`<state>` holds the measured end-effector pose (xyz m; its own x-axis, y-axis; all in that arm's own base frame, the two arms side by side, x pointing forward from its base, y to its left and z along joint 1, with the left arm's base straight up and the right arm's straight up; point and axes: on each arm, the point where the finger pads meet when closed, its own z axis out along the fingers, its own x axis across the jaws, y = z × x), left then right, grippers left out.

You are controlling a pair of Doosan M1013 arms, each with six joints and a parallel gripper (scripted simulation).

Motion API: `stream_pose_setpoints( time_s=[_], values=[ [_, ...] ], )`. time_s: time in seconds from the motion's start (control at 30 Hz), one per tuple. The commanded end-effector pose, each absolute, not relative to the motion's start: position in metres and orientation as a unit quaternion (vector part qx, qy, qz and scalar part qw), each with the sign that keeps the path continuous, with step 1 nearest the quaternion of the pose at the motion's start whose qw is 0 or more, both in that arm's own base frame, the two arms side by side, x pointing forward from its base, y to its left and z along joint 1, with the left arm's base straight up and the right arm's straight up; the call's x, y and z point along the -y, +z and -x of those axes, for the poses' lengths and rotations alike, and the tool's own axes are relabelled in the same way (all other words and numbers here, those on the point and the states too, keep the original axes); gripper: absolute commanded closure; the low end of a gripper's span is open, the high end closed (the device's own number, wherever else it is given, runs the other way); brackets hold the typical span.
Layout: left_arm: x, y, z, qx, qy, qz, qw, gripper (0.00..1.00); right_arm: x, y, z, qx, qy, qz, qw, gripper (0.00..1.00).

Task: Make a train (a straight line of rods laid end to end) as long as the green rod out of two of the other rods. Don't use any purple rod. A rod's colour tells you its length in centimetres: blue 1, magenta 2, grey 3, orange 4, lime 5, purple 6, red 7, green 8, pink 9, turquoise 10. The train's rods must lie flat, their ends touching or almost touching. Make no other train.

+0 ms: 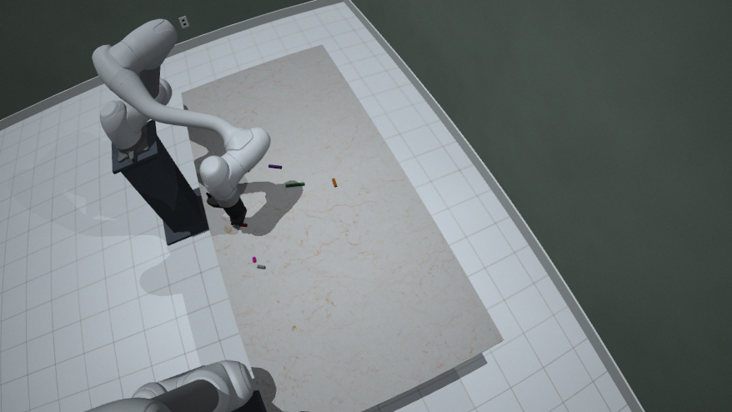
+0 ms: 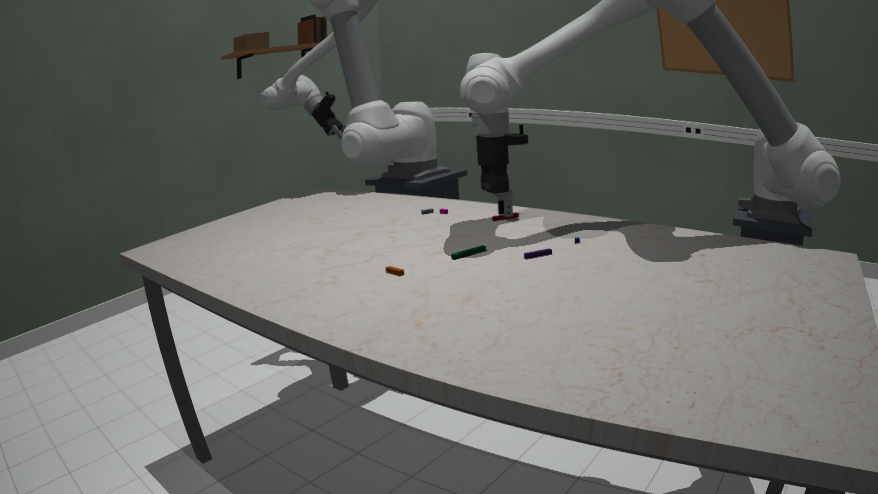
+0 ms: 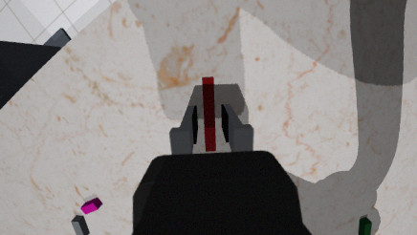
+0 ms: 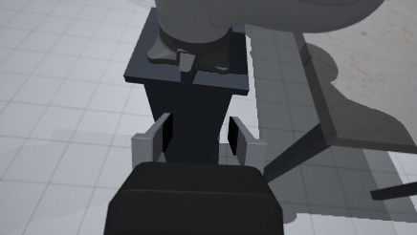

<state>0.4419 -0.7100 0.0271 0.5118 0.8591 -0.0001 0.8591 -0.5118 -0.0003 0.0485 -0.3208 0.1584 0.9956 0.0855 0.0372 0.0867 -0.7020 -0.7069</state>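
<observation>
From up here I'm seeing my white jointed arm [image 1: 176,115] reaching over the pale orange-veined stone tabletop [image 1: 358,287], its black gripper [image 1: 237,224] hovering at the short red rod [image 1: 243,224]. The slim green rod [image 1: 295,184] is lying between the dark purple rod [image 1: 275,166] and the small orange rod [image 1: 333,182]. Nearer the other white arm [image 1: 204,386], the tiny magenta rod [image 1: 254,259] is sitting just beside the little grey rod [image 1: 261,267].
</observation>
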Motion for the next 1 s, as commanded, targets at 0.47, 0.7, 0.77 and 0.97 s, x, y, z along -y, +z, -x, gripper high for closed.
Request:
stream_pose_setpoints(
  time_s=[0.47,0.7,0.77,0.97],
  values=[
    [0.7104,0.0219,-0.4423,0.494,0.0,0.869,-0.001,0.46,0.3212,0.1588,-0.0486,0.047,-0.001,0.923,0.383,0.0],
    [0.7104,0.0219,-0.4423,0.494,0.0,0.869,-0.001,0.46,0.3212,0.1588,-0.0486,0.047,-0.001,0.923,0.383,0.0],
    [0.7104,0.0219,-0.4423,0.494,0.0,0.869,-0.001,0.46,0.3212,0.1588,-0.0486,0.047,-0.001,0.923,0.383,0.0],
    [0.7104,0.0219,-0.4423,0.494,0.0,0.869,-0.001,0.46,0.3212,0.1588,-0.0486,0.047,-0.001,0.923,0.383,0.0]
  ],
)
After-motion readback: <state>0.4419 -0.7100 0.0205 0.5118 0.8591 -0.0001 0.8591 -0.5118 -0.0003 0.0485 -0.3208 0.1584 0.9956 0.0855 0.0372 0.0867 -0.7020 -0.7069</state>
